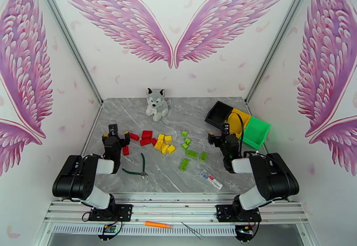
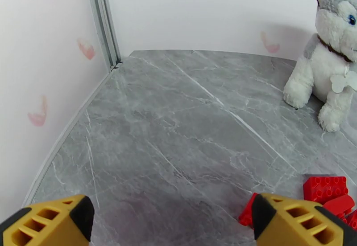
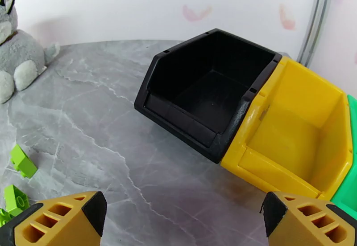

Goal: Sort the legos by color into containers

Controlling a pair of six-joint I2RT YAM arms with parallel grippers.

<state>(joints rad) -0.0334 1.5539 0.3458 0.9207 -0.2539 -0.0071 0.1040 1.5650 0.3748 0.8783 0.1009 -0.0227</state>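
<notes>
We're starting from zero: small red, yellow, green studded plastic bricks (image 1: 163, 143) all lying mid-frame, black, yellow, green open plastic bins (image 1: 245, 118) centre-right looking empty; left gripper (image 2: 172, 220) and right gripper (image 3: 183, 220) gaping, holding nothing.

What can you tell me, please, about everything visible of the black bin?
The black bin is a rectangular, open-top container of what looks like matte black plastic, with tall back and side walls and a lower, stepped front lip. It is empty. It stands upright on the grey marbled table, toward the far right corner, turned at an angle. One long side sits flush against the yellow bin; nothing else touches it.
</notes>
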